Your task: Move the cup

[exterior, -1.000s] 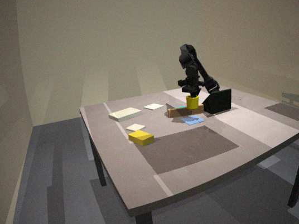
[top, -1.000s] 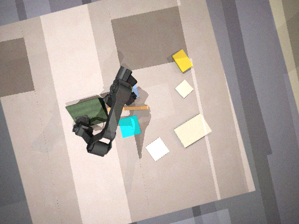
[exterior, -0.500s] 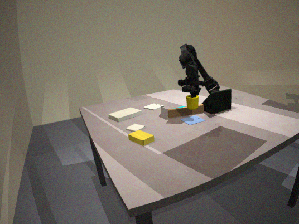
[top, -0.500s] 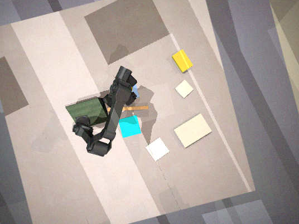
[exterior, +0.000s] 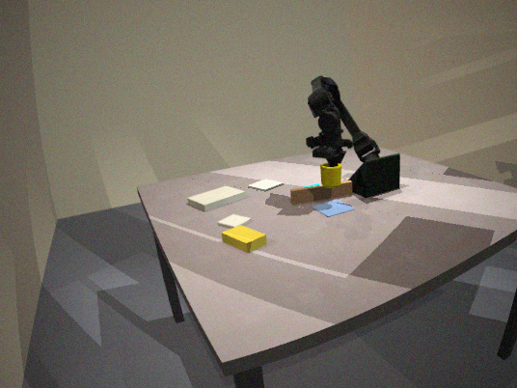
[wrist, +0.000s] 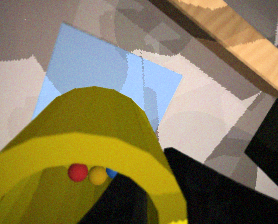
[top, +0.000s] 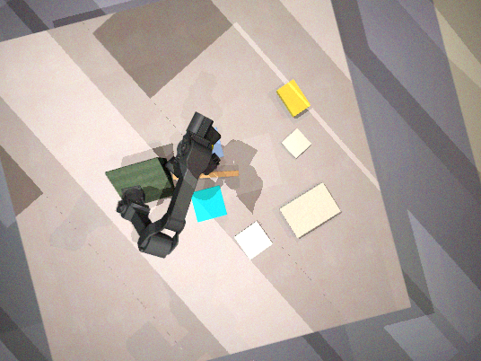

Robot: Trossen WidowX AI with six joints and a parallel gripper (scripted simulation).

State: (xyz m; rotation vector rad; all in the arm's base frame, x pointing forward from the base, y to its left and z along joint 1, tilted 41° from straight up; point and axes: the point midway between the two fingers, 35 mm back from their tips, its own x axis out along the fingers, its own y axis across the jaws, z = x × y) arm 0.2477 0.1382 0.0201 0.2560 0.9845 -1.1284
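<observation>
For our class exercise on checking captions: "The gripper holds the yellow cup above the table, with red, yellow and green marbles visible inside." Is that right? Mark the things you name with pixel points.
Not quite: the third marble (wrist: 111, 172) is blue, not green, as the wrist view shows. The rest stands.

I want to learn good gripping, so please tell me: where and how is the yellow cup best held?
Probably by the wall of the cup, from above, one finger inside: it is upright, its top open, its rim thin enough to pinch.
</observation>
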